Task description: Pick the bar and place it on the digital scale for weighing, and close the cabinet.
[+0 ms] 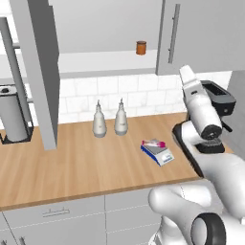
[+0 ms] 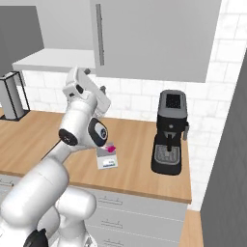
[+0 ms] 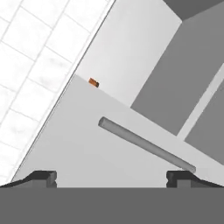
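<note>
Now the bar (image 1: 154, 143) lies flat across the digital scale (image 1: 158, 152), long axis left-right along the worktop (image 1: 72, 162); the hand (image 3: 111, 177) is spread.

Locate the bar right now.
The bar lies on the digital scale, on the wooden counter right of two white bottles in the left base view.

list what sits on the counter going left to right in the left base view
paper towel holder → left bottle → right bottle → scale with the bar on it → coffee machine
</note>
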